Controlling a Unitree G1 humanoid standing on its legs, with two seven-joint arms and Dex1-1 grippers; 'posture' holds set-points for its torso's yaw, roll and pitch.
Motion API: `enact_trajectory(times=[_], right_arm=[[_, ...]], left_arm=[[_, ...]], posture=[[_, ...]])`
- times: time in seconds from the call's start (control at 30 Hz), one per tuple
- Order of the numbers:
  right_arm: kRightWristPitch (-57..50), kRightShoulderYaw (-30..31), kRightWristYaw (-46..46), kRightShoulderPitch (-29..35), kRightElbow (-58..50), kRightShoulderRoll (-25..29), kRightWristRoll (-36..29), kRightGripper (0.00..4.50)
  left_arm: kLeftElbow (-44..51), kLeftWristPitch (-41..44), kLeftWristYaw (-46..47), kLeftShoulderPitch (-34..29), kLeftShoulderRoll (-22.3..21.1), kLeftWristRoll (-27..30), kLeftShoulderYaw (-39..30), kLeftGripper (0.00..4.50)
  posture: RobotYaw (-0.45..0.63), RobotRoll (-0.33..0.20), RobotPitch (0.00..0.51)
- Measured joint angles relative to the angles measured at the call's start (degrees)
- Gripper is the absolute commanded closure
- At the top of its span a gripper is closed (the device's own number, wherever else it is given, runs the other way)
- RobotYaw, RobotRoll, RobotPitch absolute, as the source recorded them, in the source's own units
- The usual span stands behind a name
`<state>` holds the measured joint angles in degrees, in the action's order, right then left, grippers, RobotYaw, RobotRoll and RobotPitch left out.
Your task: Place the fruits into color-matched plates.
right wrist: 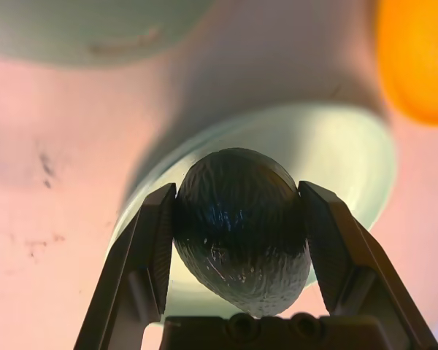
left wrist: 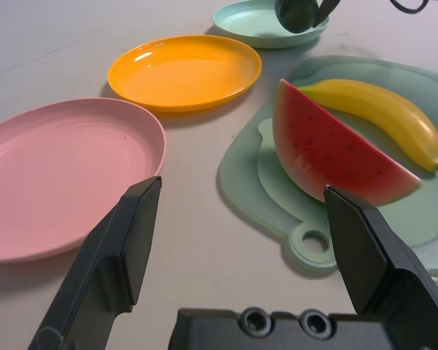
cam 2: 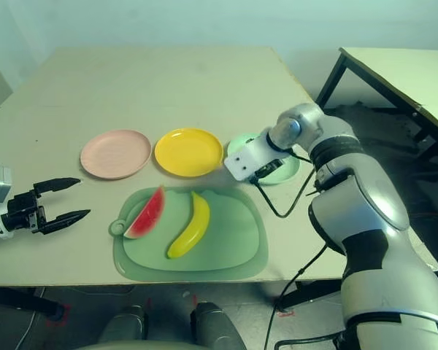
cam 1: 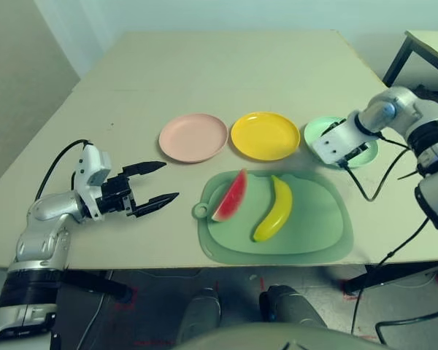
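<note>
On the green mat (cam 1: 314, 226) lie a red watermelon wedge (cam 1: 230, 195) and a yellow banana (cam 1: 274, 209), side by side. Behind the mat stand three plates in a row: pale pink (cam 1: 193, 137), yellow (cam 1: 265, 135) and mint green (cam 1: 317, 130). My right gripper (right wrist: 237, 193) hangs over the mint green plate (right wrist: 343, 146), shut on the dark green avocado (right wrist: 241, 240). My left gripper (cam 1: 170, 181) rests low over the table, left of the mat. It is open with nothing between its fingers and points toward the watermelon (left wrist: 328, 149).
A black cable (cam 1: 372, 189) loops from my right wrist back up to the arm. A second table (cam 1: 431, 44) stands at the far right. Bare tabletop lies between my left gripper and the mat, and behind the plates.
</note>
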<state>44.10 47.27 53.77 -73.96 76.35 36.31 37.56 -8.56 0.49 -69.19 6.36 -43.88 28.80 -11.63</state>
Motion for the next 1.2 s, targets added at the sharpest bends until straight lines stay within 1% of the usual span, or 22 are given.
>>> enact_trajectory(times=[0.07, 0.13, 0.23, 0.37, 0.43, 0.5, 0.6, 0.63, 0.67, 0.7, 0.77, 0.83, 0.87, 0.9, 0.97, 1.0, 1.1, 1.2], right_arm=[[-1.3, 0.04, -2.39, 0.47, 0.77, -0.44, 1.84, 1.66], [-2.92, 0.25, -5.07, 0.96, 1.03, -0.76, 3.96, 0.92], [-4.72, 0.38, -8.87, 0.98, 1.23, -1.03, 6.19, 0.02], [-5.82, 0.34, -11.58, 0.61, 1.26, -1.05, 8.11, 0.02], [-4.91, -0.11, -10.74, -0.66, 1.25, -0.99, 8.14, 0.02], [-2.65, -2.16, -7.01, -3.26, 1.02, -0.98, 7.04, 0.02], [2.12, -6.44, 2.06, -6.42, -0.46, -1.36, 2.44, 0.02], [3.51, -8.01, 5.67, -6.54, -1.23, -1.78, 0.16, 0.02], [6.08, -9.85, 11.43, -6.1, -2.74, -2.64, -3.49, 0.02], [8.07, -10.85, 15.63, -5.12, -4.76, -3.38, -6.5, 0.02], [10.47, -12.08, 25.05, -0.93, -11.27, -4.58, -14.01, 0.02], [9.62, -11.9, 33.39, 5.13, -20.9, -4.21, -21.7, 0.02], [8.76, -11.24, 35.36, 6.91, -24.32, -3.92, -24.25, 0.02], [6.98, -9.38, 36.97, 8.96, -29.9, -2.65, -27.21, 0.02], [4.19, -5.4, 38.08, 10.75, -38.48, -0.45, -31.06, 0.02], [3.3, -3.98, 38.23, 11.18, -41.11, 0.04, -32.06, 0.02], [1.22, -1.16, 38.41, 11.81, -45.17, -0.36, -33.04, 0.02], [1.46, -0.92, 38.44, 11.9, -44.95, -3.03, -31.82, 0.02]], left_arm=[[0.42, 0.06, 0.1, -0.68, 0.0, 0.01, -0.02, 0.0], [0.83, 0.2, 0.07, -1.29, -0.01, 0.02, -0.01, 0.0], [0.86, 0.48, 0.05, -1.28, -0.01, 0.03, -0.01, 0.0], [0.8, 0.52, -0.2, -0.92, -0.01, 0.02, -0.01, 0.0], [0.49, 0.41, -0.68, -0.25, -0.02, -0.18, 0.05, 0.0], [-0.51, 0.02, -1.47, 0.98, -0.05, -0.73, 0.17, 0.0], [-1.55, -0.22, -2.89, 2.31, -0.12, -1.06, 0.25, 0.0], [-1.89, -0.46, -3.5, 2.57, -0.17, -1.14, 0.27, 0.0], [-2.47, -0.9, -4.58, 2.98, -0.22, -1.37, 0.5, 0.0], [-2.79, -1.18, -5.39, 3.35, -0.22, -1.53, 0.81, 0.0], [-3.03, -1.72, -6.97, 3.95, -0.22, -1.73, 1.45, 0.0], [-3.37, -1.92, -8.23, 4.34, -0.25, -1.83, 1.71, 0.0], [-3.62, -1.95, -8.5, 4.39, -0.26, -1.87, 1.74, 0.0], [-3.93, -1.94, -8.87, 4.51, -0.28, -1.91, 1.78, 0.0], [-4.26, -1.94, -9.29, 4.65, -0.28, -2.05, 1.87, 0.0], [-4.44, -1.94, -9.31, 4.78, -0.27, -2.12, 2.0, 0.0], [-4.47, -1.94, -9.32, 5.23, -0.23, -2.17, 2.09, 0.0], [-4.45, -1.93, -9.31, 5.49, -0.23, -2.17, 2.31, 0.0]], posture=[[0.02, 0.0, 0.043], [0.02, 0.0, 0.043], [0.01, 0.0, 0.04], [-0.01, 0.0, 0.04], [-0.01, 0.0, 0.042], [-0.03, 0.0, 0.043], [-0.04, 0.0, 0.047], [-0.04, 0.0, 0.047], [-0.04, 0.0, 0.05], [-0.04, 0.0, 0.052], [-0.04, 0.0, 0.054], [-0.05, 0.0, 0.055], [-0.05, 0.0, 0.055], [-0.05, 0.0, 0.057], [-0.04, 0.0, 0.059], [-0.04, 0.0, 0.059], [-0.04, 0.0, 0.06], [-0.03, 0.0, 0.062]])
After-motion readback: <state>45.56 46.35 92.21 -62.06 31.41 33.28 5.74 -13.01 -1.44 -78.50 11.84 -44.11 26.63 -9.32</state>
